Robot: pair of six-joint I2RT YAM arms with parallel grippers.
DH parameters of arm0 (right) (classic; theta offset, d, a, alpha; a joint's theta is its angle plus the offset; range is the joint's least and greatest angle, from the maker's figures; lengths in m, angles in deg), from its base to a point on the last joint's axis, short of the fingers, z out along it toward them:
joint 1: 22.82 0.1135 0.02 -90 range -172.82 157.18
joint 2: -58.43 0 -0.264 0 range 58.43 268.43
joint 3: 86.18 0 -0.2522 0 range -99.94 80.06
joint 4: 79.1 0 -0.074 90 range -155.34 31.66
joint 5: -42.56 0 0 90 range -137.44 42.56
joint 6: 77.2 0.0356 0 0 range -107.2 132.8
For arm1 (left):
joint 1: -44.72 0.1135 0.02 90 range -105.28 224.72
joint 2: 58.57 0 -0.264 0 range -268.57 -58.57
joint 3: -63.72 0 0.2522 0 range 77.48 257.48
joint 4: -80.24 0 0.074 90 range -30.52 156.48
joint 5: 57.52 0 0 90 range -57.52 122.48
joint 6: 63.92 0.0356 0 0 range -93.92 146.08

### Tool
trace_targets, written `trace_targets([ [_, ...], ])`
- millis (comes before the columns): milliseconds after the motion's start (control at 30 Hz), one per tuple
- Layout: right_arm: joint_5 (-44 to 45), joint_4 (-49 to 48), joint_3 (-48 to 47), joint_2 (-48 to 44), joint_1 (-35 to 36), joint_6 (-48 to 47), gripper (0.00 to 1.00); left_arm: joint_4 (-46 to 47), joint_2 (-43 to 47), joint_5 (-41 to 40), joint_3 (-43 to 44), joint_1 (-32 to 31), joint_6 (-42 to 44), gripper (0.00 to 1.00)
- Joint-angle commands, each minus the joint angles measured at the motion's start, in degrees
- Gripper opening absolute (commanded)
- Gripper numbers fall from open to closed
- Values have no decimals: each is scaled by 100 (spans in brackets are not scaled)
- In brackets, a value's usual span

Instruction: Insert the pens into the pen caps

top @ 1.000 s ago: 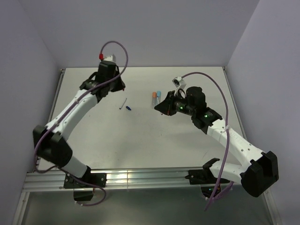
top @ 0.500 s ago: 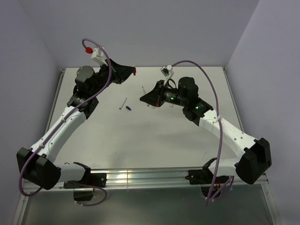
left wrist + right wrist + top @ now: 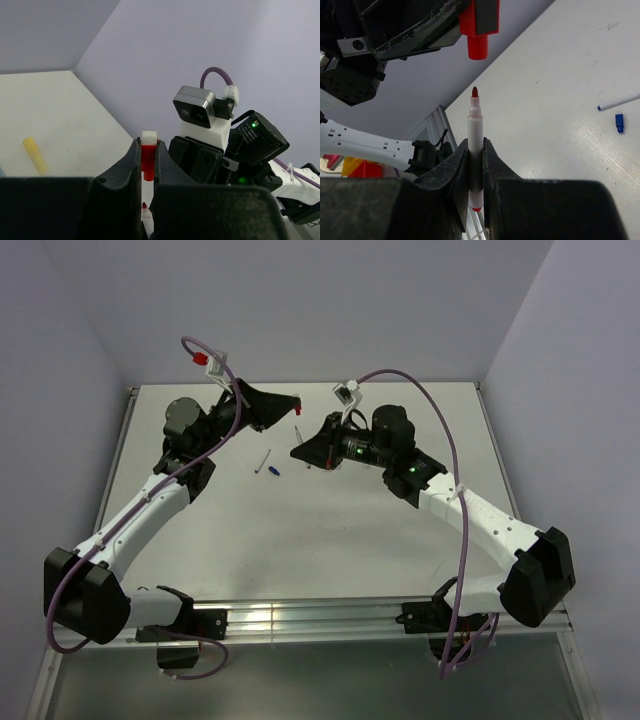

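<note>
- The left gripper (image 3: pixel 147 150) is pressed together on a red cap (image 3: pixel 148 162). The cap is pinched between the two fingers at the lower middle of the left wrist view.
- The right gripper (image 3: pixel 475 150) is closed on a red-tipped pen (image 3: pixel 475 127). The white barrel is clamped between the fingers and stands upright in the right wrist view, with the tip pointed to the top of the frame.
- In that view the red cap is seen at the top centre, just above the pen tip and roughly in line with it. A small gap is left between them.
- In the top view both grippers are found close together in the upper middle of the frame, above the table (image 3: pixel 400 540).
- A thin white pen (image 3: pixel 618 102) with a blue tip is laid on the table at the right edge of the right wrist view. A dark blue cap (image 3: pixel 619 122) is laid just below it, apart from it.
- A yellow piece (image 3: pixel 36 155) is laid on the table at the left of the left wrist view. Whether it is a pen or a cap cannot be told.
</note>
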Motion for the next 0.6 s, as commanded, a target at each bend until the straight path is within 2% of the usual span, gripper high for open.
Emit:
trace_targets([
  [0, 113, -272, -27, -227, 9, -81, 0, 534, 6, 274, -41, 28, -134, 0],
  [567, 184, -272, -10, -386, -131, -55, 0, 587, -20, 406, -103, 28, -134, 0],
])
